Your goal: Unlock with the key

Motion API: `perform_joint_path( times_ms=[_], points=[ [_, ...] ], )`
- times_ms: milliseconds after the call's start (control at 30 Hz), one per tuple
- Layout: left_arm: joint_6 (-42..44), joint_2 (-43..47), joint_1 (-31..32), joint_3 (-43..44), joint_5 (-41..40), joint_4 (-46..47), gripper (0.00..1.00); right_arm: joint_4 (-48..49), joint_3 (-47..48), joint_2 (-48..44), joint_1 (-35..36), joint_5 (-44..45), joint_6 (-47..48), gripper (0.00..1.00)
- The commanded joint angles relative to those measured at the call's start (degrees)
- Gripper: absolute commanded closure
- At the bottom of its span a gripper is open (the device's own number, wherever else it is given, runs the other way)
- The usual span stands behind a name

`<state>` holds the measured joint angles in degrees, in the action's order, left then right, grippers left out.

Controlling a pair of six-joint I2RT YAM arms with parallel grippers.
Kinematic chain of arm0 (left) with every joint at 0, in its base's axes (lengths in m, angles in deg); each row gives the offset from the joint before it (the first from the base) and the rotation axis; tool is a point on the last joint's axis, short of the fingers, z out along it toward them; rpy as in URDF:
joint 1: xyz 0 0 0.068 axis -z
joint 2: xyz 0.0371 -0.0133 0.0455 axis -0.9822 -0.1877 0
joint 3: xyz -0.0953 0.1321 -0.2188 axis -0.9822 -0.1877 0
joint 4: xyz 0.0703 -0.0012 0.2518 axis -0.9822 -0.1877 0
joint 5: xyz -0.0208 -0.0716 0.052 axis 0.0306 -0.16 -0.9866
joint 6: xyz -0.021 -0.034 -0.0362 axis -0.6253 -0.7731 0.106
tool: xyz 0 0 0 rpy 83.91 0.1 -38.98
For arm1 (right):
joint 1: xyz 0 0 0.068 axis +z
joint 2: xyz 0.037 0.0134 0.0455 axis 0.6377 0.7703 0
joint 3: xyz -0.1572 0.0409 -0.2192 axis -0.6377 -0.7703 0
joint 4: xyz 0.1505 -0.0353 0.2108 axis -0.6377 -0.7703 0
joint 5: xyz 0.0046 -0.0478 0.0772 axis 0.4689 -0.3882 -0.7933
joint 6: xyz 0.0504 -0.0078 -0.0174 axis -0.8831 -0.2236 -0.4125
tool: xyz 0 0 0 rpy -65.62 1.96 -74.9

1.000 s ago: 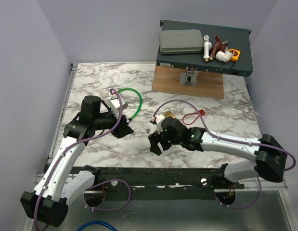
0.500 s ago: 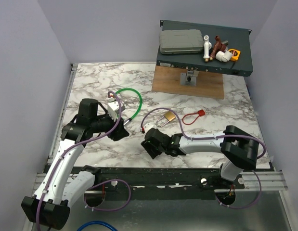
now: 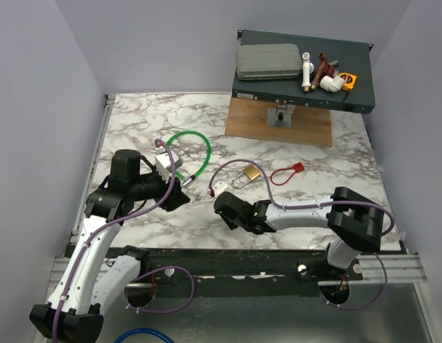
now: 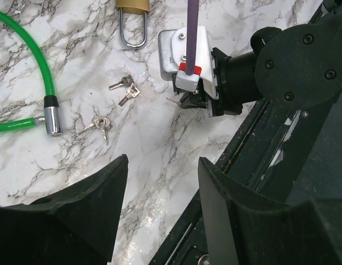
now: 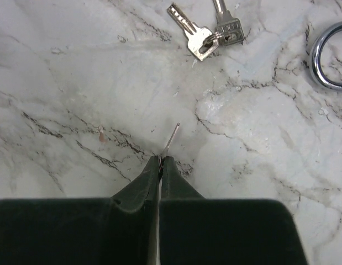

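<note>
The right jaws are pressed fully together with their tips low over the bare surface, and a thin metal key is gripped. A thin metal sliver of it shows just beyond the tips. A red cable lock lies to the right of the padlock, well apart from both arms. Plain silver keys lie between the padlock and the green cable. The left jaws are held about half open above the surface near the cable's metal end, with nothing between them.

For the step to be done well, the right jaws would probably have to stay shut on the key and carry it to the lock. The padlock is likely to slide when the key is pushed in, so it should be steadied by the left jaws on its brass body.
</note>
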<state>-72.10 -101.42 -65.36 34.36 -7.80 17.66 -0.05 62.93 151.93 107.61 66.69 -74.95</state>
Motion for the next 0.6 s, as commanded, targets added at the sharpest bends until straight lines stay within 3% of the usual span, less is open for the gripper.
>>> perform_joint_path(
  times_ms=[0, 133, 367, 567],
  points=[
    [-0.48, 1.03, -0.38, 1.11, 2.06, 0.93, 0.47, -0.40, -2.86, -2.61, 0.61, 0.03, -1.00, 0.99],
    [3.71, 2.11, -0.38, -0.51, 6.01, 0.51, 0.47, 1.23, -4.29, -8.53, 0.58, -3.53, -0.51, 0.99],
    [26.33, 6.52, 0.01, -2.05, 11.77, -2.69, 0.44, 1.41, -2.66, -21.57, 0.32, -15.52, -1.61, 0.99],
    [30.50, 4.30, 2.18, 1.13, 14.16, 0.39, 0.41, -0.71, 4.36, -26.59, -0.31, -30.15, -1.12, 0.99]
  ],
)
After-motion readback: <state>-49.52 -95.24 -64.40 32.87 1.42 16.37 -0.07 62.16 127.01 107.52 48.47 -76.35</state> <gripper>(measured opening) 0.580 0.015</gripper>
